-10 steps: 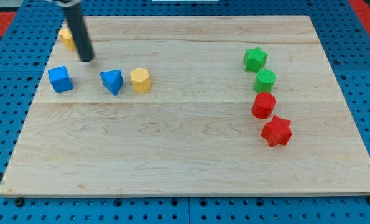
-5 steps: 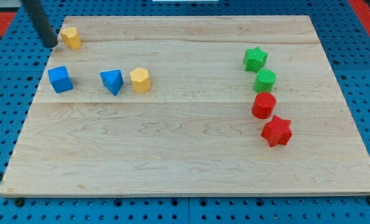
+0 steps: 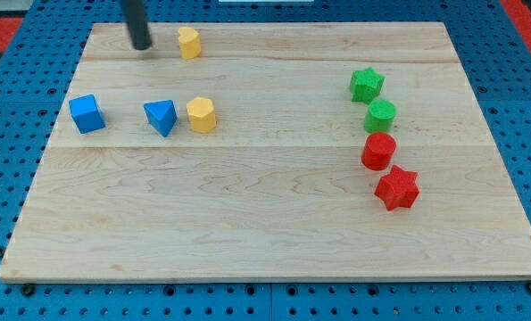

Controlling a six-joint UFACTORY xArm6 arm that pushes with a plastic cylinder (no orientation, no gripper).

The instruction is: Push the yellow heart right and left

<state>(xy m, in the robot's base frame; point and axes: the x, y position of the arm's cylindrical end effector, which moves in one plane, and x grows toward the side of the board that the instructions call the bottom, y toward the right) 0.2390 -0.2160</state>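
Observation:
The yellow heart (image 3: 189,42) lies near the board's top edge, left of centre. My tip (image 3: 141,45) is on the board just to the heart's left, a short gap apart from it. The dark rod rises from the tip out of the view's top.
A blue cube (image 3: 87,114), a blue triangular block (image 3: 161,117) and a yellow hexagon (image 3: 202,115) lie in a row at the left. A green star (image 3: 367,85), green cylinder (image 3: 380,115), red cylinder (image 3: 378,152) and red star (image 3: 397,188) line the right. The wooden board (image 3: 265,223) sits on a blue pegboard.
The yellow heart has slid right along the top edge. My tip went from below the heart to its left side, then followed it to the right.

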